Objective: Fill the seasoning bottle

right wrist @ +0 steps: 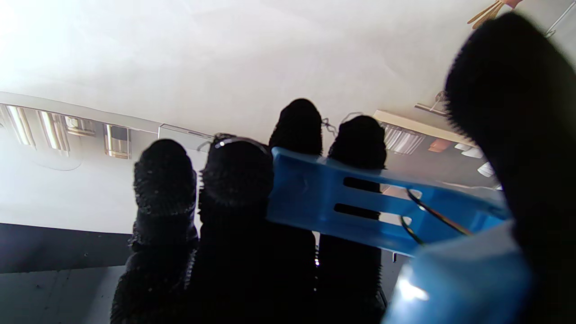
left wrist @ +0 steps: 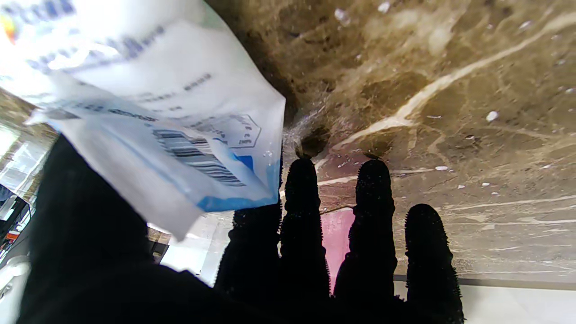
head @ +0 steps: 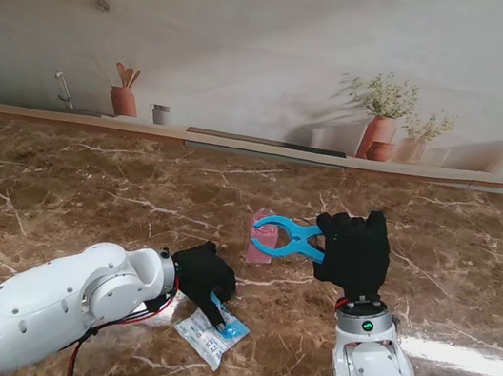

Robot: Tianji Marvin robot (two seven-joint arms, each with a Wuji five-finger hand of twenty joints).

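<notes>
On the marble table point(head: 59, 185) near me, my left hand point(head: 204, 279) is at the white seasoning packet point(head: 210, 334), still partly open, while my right hand point(head: 354, 251) grips a blue clip point(head: 287, 238), its jaws spread beside the pink bottle point(head: 259, 247).

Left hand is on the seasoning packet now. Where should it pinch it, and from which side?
Pinch the blue-trimmed end of the seasoning packet, where the left hand already rests, coming from above on the robot's left. The packet lies flat on the table, so that loose edge is probably the easiest part to lift.
</notes>
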